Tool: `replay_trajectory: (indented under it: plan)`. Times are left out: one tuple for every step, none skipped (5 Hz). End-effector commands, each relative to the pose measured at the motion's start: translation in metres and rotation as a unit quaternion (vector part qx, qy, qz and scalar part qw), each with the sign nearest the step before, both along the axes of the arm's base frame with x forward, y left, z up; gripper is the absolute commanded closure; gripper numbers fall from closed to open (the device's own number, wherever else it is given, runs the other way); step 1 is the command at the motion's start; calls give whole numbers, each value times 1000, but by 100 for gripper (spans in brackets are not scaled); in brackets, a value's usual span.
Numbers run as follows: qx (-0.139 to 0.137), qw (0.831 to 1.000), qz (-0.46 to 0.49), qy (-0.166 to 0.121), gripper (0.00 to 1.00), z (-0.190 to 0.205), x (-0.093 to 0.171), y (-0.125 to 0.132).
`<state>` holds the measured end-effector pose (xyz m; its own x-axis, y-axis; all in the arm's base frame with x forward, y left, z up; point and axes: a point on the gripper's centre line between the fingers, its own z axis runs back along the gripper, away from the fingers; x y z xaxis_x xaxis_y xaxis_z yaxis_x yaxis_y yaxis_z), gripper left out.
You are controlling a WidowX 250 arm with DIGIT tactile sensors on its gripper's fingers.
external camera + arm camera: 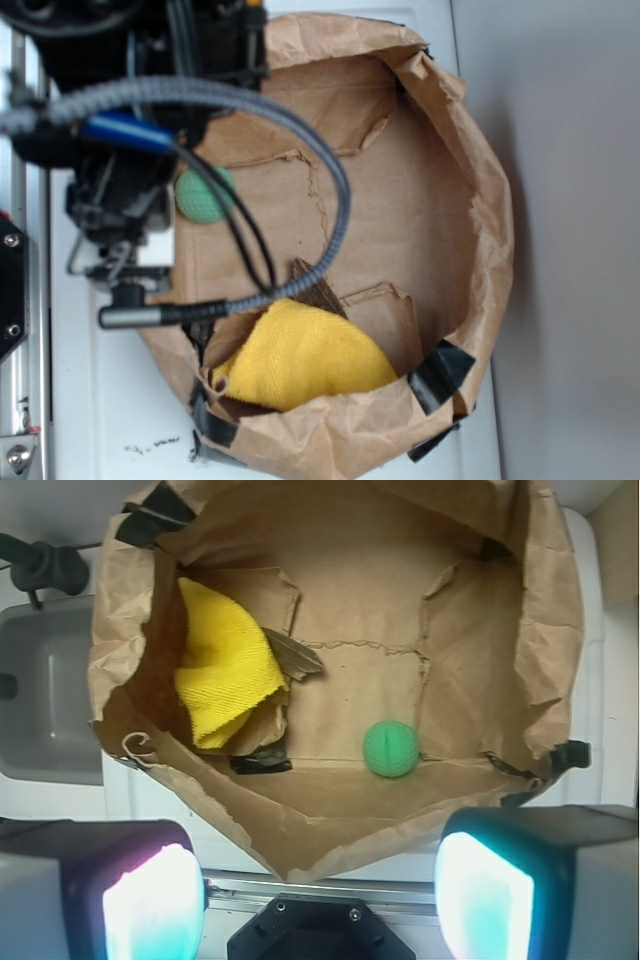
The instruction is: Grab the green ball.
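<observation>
The green ball (390, 749) (204, 194) is small, round and mint green, lying on the floor of an open brown paper bag (350, 810) (400, 210). In the exterior view the arm and its cable cover part of the ball. My gripper (320, 900) hangs above the bag's near rim, well short of the ball, open with nothing between its glowing pads (150, 905). In the exterior view the gripper (120, 250) sits at the bag's left edge, its jaws hidden by the arm.
A folded yellow cloth (225, 670) (300, 355) lies inside the bag at one side. The bag's crumpled walls stand up around the floor. A grey sink basin (45, 700) sits beside the bag. A metal rail (20, 400) runs along the left.
</observation>
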<state>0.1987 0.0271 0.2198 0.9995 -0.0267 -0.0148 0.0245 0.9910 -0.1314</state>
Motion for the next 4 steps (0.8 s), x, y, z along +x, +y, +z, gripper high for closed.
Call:
replay_trajectory:
  plan:
    - [-19,993,-69,-90,0,5,8,2]
    - [-19,990,-92,-109,0,-10,36,7]
    - [4,983,-146,-110,0,-39,47,0]
    - [29,982,-164,-86,0,-73,51,2]
